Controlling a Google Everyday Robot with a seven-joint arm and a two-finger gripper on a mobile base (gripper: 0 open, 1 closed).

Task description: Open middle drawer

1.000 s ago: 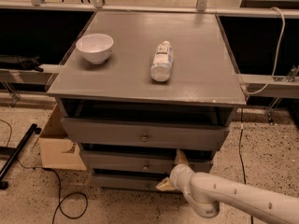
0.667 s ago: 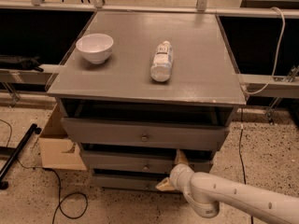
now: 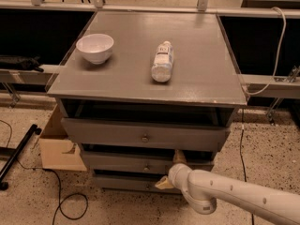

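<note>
The grey cabinet (image 3: 150, 74) has three drawer tiers. The middle drawer (image 3: 122, 162) is the second tier, with a small round knob (image 3: 146, 167) at its centre. My gripper (image 3: 171, 169) comes in from the lower right on a white arm (image 3: 234, 193). It is against the middle drawer's front, just right of the knob. One tan finger (image 3: 179, 155) shows at the drawer's top edge and the other finger (image 3: 163, 183) at its lower edge, so the gripper stands open across the front. The wrist hides the drawer's right part.
A white bowl (image 3: 95, 47) and a plastic bottle (image 3: 162, 61) lying on its side rest on the cabinet top. The top drawer (image 3: 145, 134) sticks out slightly. A cardboard box (image 3: 58, 146) stands left of the cabinet. Cables (image 3: 70, 205) run over the floor.
</note>
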